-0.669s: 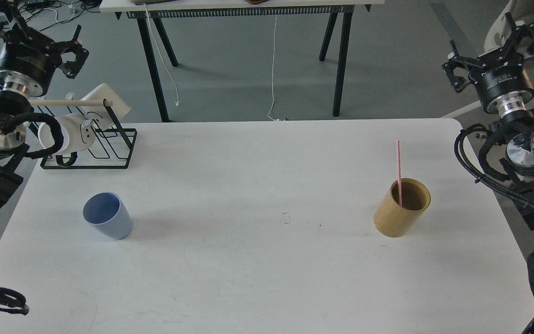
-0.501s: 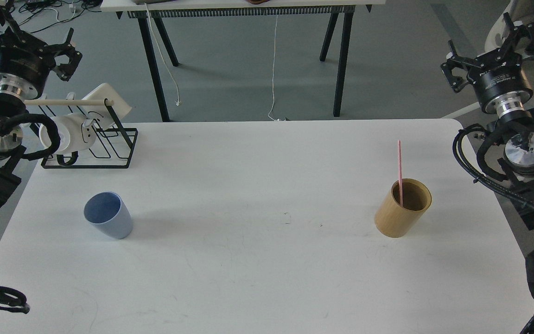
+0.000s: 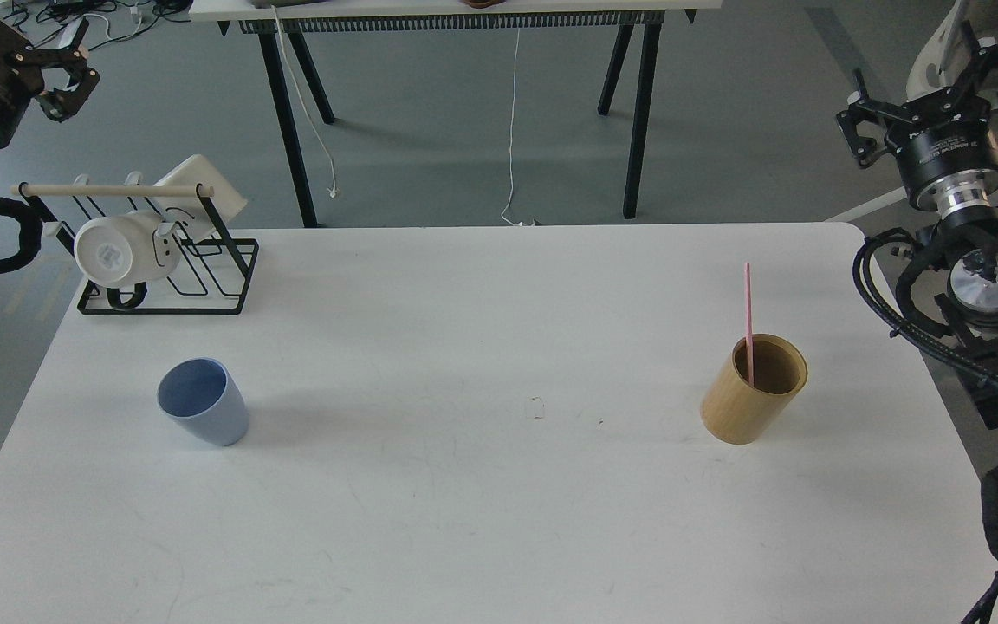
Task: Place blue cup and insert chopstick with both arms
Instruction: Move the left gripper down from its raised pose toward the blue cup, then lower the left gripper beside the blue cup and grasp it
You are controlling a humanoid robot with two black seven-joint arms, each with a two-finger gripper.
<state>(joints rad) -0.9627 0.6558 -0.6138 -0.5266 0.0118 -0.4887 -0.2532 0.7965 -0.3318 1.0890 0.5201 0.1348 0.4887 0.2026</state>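
The blue cup [image 3: 203,413] stands upright at the table's [image 3: 499,520] left; light, slick plastic, best pinched across its rim. The thin chopstick [image 3: 748,321] stands in the wooden holder [image 3: 754,390]. Left gripper [image 3: 40,65] and right gripper [image 3: 941,82] splay open, empty

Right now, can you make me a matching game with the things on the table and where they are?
Things:
1. blue cup
2. chopstick
3. white mug
4. tan holder

Places:
A. lying on its side on the black wire rack
B. standing upright on the table's right part
C. sticking up out of the tan holder
D. standing alone on the table's left part

Pairs: 1-D, 2-C, 3-A, 4-B
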